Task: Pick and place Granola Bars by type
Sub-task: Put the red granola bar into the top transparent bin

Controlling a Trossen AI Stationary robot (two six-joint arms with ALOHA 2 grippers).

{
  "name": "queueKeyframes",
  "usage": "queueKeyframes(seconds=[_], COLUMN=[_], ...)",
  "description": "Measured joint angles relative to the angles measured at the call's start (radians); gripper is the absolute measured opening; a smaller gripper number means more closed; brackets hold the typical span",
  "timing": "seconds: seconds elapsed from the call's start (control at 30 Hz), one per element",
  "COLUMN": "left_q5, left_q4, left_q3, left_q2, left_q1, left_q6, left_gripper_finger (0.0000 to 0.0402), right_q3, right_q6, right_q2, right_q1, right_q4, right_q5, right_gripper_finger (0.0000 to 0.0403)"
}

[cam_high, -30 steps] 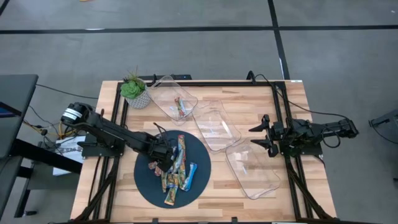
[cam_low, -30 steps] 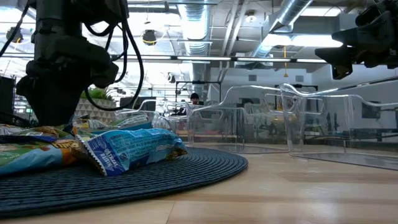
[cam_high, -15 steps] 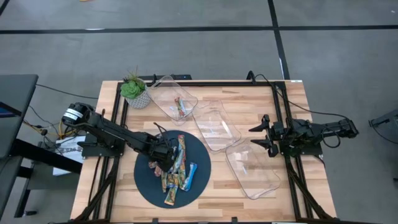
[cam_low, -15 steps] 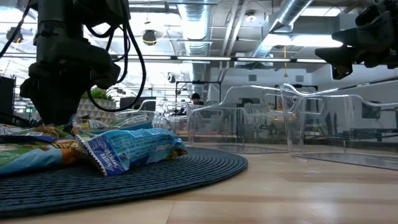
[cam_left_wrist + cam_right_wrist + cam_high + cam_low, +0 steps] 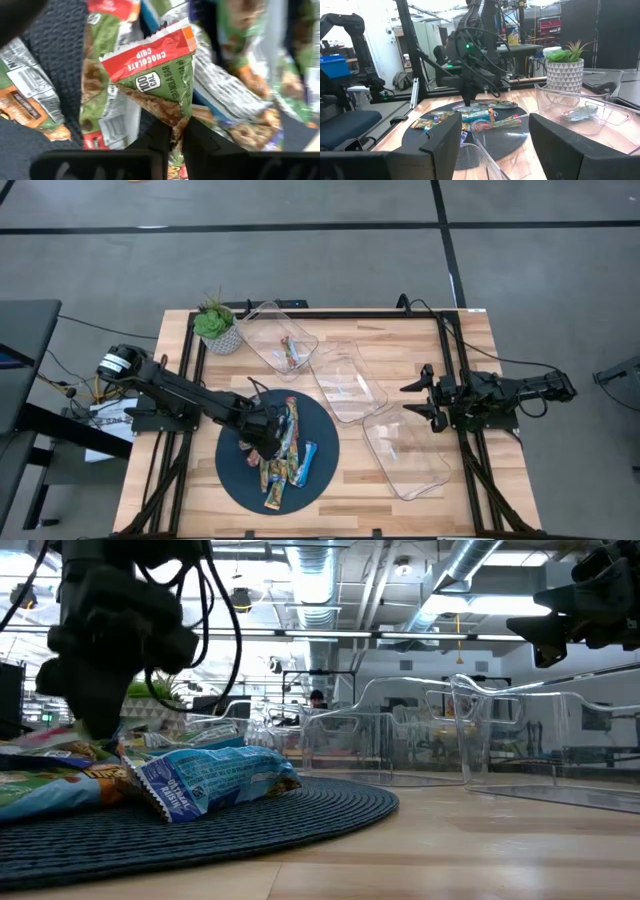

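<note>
Left wrist view has my left gripper (image 5: 172,131) pinched shut on a green-and-red granola bar (image 5: 155,80), over the pile of granola bars (image 5: 283,452) on the round dark mat (image 5: 236,472) near the table's front edge. My right gripper (image 5: 422,395) waits with fingers apart beside the clear trays (image 5: 405,450).

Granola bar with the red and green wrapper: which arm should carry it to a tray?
Left. Its tool already pinches that chocolate chip granola bar; the right tool waits open beside the trays.
</note>
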Motion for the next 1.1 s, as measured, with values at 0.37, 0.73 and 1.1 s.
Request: queueKeyframes(seconds=[0.37, 0.73, 1.1], left_q5=[-0.035, -0.266, -0.430], left_q4=[0.041, 0.207, 0.385], left_q3=[0.000, 0.000, 0.000], left_q2=[-0.198, -0.364, -0.390], left_q1=[0.050, 0.282, 0.610], left_q6=[0.051, 0.165, 0.277], left_gripper_finger=[0.0023, 0.0023, 0.0023], right_q3=[0.000, 0.000, 0.000], right_q6=[0.000, 0.000, 0.000], right_q2=[0.000, 0.000, 0.000], right_q1=[0.000, 0.000, 0.000], right_q4=[0.000, 0.000, 0.000], right_q5=[0.000, 0.000, 0.000], right_gripper_finger=[0.0224, 0.0224, 0.0224])
